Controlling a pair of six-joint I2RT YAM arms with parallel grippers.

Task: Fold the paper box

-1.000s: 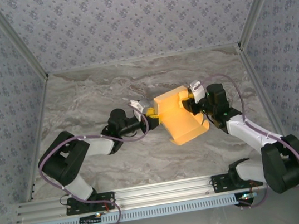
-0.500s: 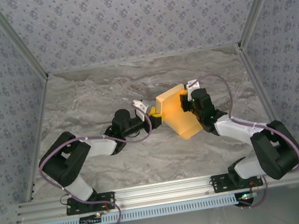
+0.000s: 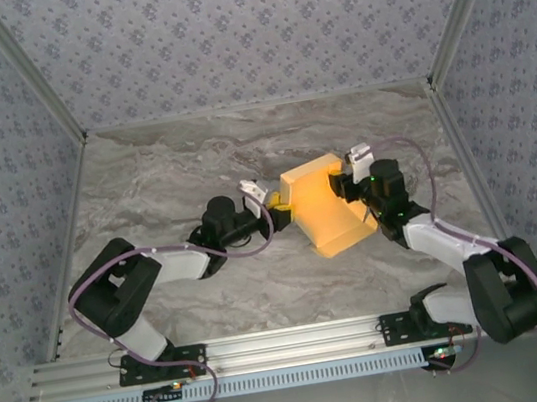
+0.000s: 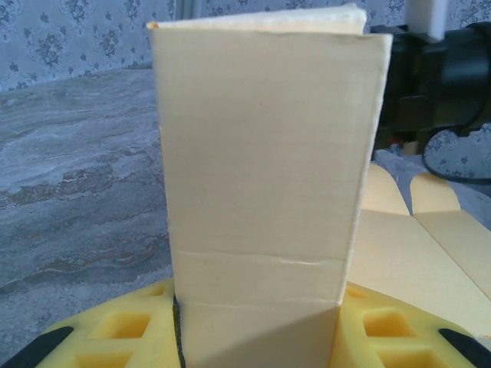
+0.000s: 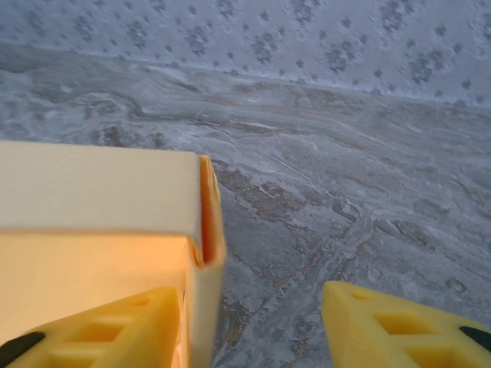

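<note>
The paper box [image 4: 261, 176] seems to hide its contact with the left fingers [image 4: 84, 331]; both cropped below.

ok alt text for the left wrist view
A panel of the yellow-orange paper box stands upright, clamped at its base by the left tool. Grey marble table lies to the left, and the black right arm is behind on the right.

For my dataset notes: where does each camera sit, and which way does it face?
Top external: above, behind the arms, looking down; both show.
Left wrist: facing the upright panel of the paper box; left fingers at bottom.
Right wrist: low, facing the far wall past the box corner; right fingers apart.
All share the box.
</note>
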